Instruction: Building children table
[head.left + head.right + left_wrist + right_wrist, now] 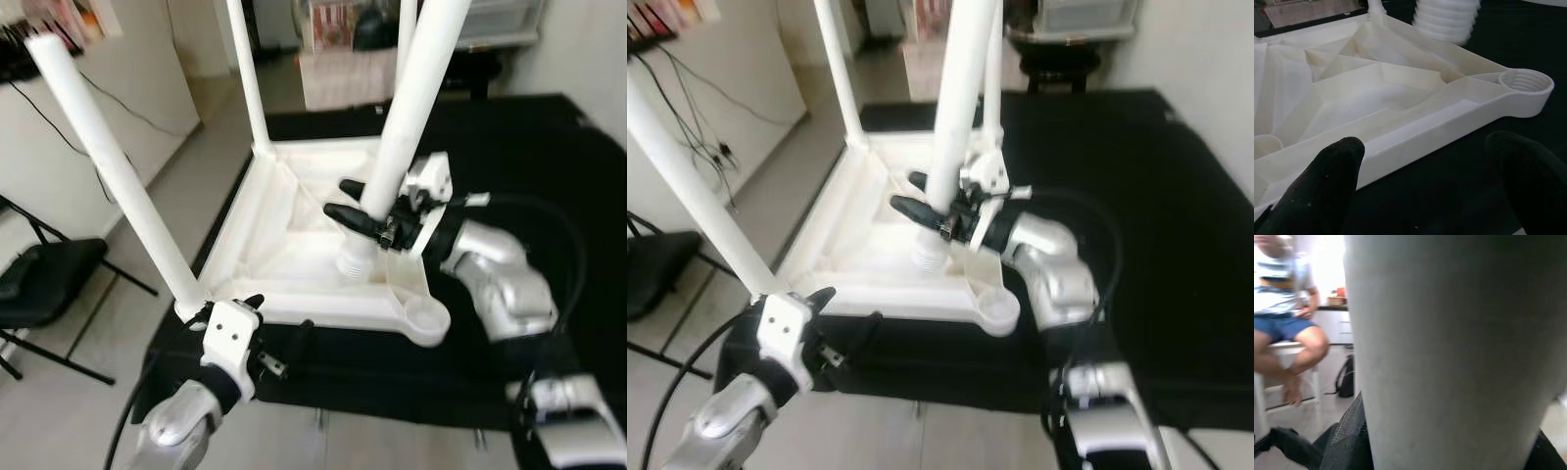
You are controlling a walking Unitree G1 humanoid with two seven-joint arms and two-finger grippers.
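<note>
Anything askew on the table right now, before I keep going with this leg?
Yes. The leg in the right gripper leans and its threaded end hangs above the ribbed underside of the tabletop, short of the empty corner socket. The left gripper sits open at the near edge.

Four white legs point(416, 88), one tabletop point(294, 264), one chair point(44, 279).

Pale floor point(186, 166), white wall point(98, 108), black folding chair point(44, 279) at left.
</note>
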